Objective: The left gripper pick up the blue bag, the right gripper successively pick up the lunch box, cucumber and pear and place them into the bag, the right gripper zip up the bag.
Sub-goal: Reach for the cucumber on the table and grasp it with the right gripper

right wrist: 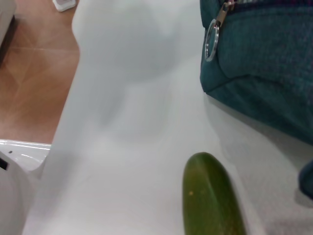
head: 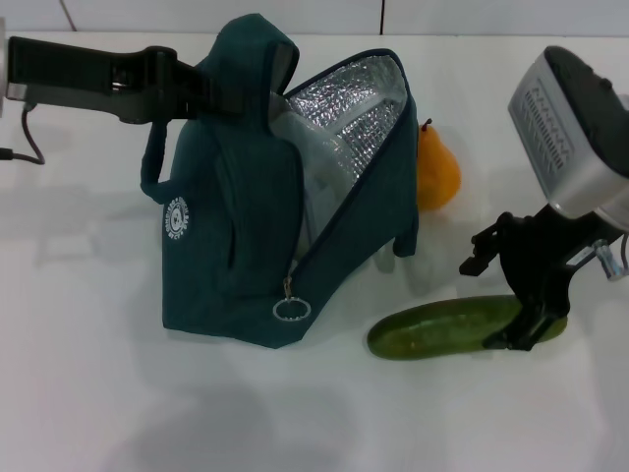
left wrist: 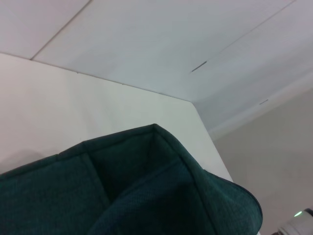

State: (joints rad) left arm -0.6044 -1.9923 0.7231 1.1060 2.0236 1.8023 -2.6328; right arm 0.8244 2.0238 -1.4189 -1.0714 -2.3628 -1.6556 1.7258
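The blue bag [head: 246,226] stands on the white table, its mouth open and its foil lining showing. My left gripper [head: 201,90] is shut on a handle at the bag's top and holds it up; the left wrist view shows the bag's fabric [left wrist: 146,191]. The clear lunch box [head: 295,157] shows inside the bag. The cucumber [head: 442,329] lies on the table to the right of the bag, and also shows in the right wrist view [right wrist: 210,196]. My right gripper [head: 531,329] is down over its right end. The pear [head: 437,167] stands behind the bag's right side.
The zipper's metal ring pull [head: 292,308] hangs at the bag's lower front, and shows in the right wrist view [right wrist: 211,41]. The table's edge, with floor beyond it [right wrist: 34,73], shows in the right wrist view.
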